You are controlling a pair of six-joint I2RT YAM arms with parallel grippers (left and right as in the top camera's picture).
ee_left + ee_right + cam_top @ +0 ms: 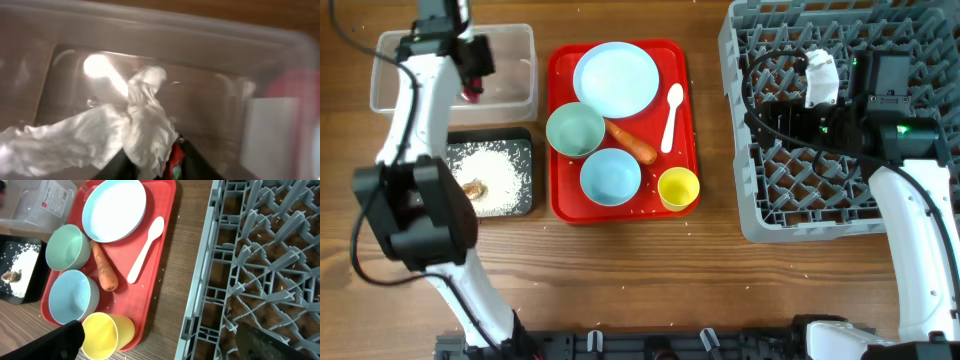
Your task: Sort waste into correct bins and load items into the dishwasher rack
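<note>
My left gripper (473, 85) is down inside the clear tub (525, 40), opening to release a crumpled white tissue (145, 115) and a red snack wrapper (175, 157) between its fingers (160, 155). The tissue hangs above the tub floor. The black tray (520, 140) holds loose white rice (500, 165) and a brown scrap (473, 187). The red tray (560, 205) carries the blue plate (616, 78), green bowl (575, 130), blue bowl (610, 175), yellow cup (678, 187), carrot (632, 143) and spoon (672, 115). My right gripper (765, 95) hovers open and empty over the grey rack (790, 215).
In the right wrist view the rack's left wall (200, 280) sits close beside the red tray (167, 210), with a strip of wooden table (175, 305) between. Grains of rice lie scattered on the tray and table. The tub's far wall (150, 25) is close ahead.
</note>
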